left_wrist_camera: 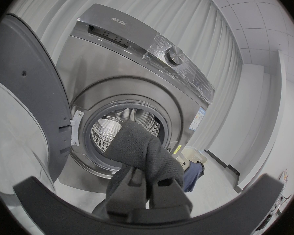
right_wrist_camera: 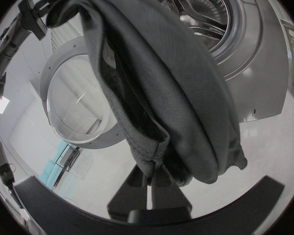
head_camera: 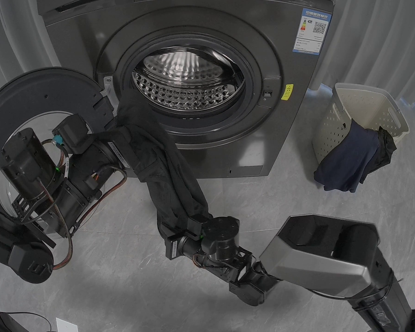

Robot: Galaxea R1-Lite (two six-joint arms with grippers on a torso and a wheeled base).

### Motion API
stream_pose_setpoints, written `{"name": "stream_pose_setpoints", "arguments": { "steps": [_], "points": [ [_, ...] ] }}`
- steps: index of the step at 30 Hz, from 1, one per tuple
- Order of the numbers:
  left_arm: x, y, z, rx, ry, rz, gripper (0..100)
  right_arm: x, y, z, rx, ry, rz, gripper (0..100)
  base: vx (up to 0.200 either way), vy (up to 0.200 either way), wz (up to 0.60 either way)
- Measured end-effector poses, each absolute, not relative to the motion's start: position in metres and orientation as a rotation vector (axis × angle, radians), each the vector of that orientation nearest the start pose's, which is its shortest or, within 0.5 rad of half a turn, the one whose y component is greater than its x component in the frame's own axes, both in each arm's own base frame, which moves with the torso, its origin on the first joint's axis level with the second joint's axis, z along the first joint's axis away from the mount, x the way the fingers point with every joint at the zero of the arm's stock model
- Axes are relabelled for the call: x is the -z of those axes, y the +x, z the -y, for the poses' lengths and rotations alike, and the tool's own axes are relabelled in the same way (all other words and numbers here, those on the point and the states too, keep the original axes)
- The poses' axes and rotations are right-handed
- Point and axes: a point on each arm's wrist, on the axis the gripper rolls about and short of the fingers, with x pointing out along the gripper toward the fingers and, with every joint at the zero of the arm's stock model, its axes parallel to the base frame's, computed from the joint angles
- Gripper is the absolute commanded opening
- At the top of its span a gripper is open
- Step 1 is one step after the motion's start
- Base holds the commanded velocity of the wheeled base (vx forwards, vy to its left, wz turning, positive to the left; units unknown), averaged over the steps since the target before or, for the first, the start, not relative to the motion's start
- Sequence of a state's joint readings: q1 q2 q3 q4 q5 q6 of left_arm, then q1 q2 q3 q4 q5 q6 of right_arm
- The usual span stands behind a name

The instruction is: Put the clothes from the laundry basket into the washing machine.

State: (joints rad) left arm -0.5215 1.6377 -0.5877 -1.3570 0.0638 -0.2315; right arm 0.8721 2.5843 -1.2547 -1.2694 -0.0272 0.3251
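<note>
Grey floor (head_camera: 272,199) and pale curtains (head_camera: 373,33) are noted around the washer (head_camera: 267,130), which stands at 12 o'clock with its door (head_camera: 37,93) swung open at 9 o'clock and its drum (head_camera: 189,84) exposed. One dark garment (head_camera: 166,171) is held slung between both arms, just below the drum mouth. The left gripper (left_wrist_camera: 150,180) is observed with jaws clenched on the upper end, near the mouth's 8 o'clock edge. The right gripper (right_wrist_camera: 149,177) is observed with jaws clenched on the lower end, toward 6 o'clock. The basket (head_camera: 355,102) stands at 3 o'clock, well apart, with a blue cloth (head_camera: 346,162) and a black cloth (head_camera: 386,146) draped over its rim.

Assessment: loading of this garment is judged under way, not complete. It is recommended that the upper end be carried well inside the drum before it is let go. The lower end should then be raised above the mouth's lower edge and fed in after it, so that no fold is left hanging over the lip. Slack should be kept away from the hinge (head_camera: 107,88). Cloth caught at the mouth is considered the chief risk.
</note>
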Motion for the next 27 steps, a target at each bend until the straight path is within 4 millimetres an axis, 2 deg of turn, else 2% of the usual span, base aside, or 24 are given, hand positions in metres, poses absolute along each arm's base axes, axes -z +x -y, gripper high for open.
{"name": "stream_pose_setpoints", "arguments": {
  "steps": [8,13,16,21,24,27],
  "points": [
    [-0.215,0.243,0.119,0.429,-0.305,0.247,0,-0.026,0.261,-0.311,-0.825,0.22,-0.225,0,0.0,0.0,0.0],
    [-0.216,0.243,0.11,0.398,-0.302,0.251,0,-0.056,0.236,-0.265,-0.804,0.185,-0.211,0,0.0,0.0,0.0],
    [-0.219,0.239,0.104,0.384,-0.3,0.253,0,-0.082,0.228,-0.235,-0.781,0.178,-0.16,0,0.0,0.0,0.0],
    [-0.23,0.222,0.092,0.367,-0.299,0.263,0,-0.124,0.226,-0.185,-0.717,0.163,-0.033,0,0.0,0.0,0.0],
    [-0.239,0.204,0.085,0.369,-0.3,0.266,0,-0.141,0.228,-0.165,-0.681,0.159,0.032,0,0.0,0.0,0.0],
    [-0.247,0.185,0.081,0.39,-0.3,0.257,0,-0.157,0.23,-0.154,-0.659,0.162,0.097,0,0.0,0.0,0.0]
  ]
}}
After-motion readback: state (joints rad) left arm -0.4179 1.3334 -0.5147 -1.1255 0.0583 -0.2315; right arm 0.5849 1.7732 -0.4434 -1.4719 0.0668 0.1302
